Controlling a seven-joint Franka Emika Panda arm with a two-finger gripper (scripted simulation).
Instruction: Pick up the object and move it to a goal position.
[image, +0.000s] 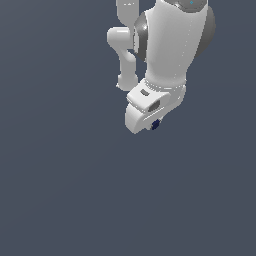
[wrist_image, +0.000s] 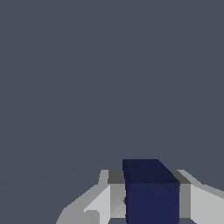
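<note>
The white gripper (image: 153, 125) is closed on the small navy cube (image: 155, 124), which sits between its fingers (wrist_image: 101, 202) at the tip of the arm (image: 170, 45), against plain grey background

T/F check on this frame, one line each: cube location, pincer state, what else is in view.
1. The navy cube sits between the pincer's fingers. True.
2. The cube is red with a printed label. False: it is plain dark navy, unmarked.
3. In the exterior view the cube peeks out below the white pincer. True.
4. The pincer is wide open with nothing in it. False: it is shut on the cube.
5. A second cube lies on the grey surface. False: only one cube shows in either view.
</note>
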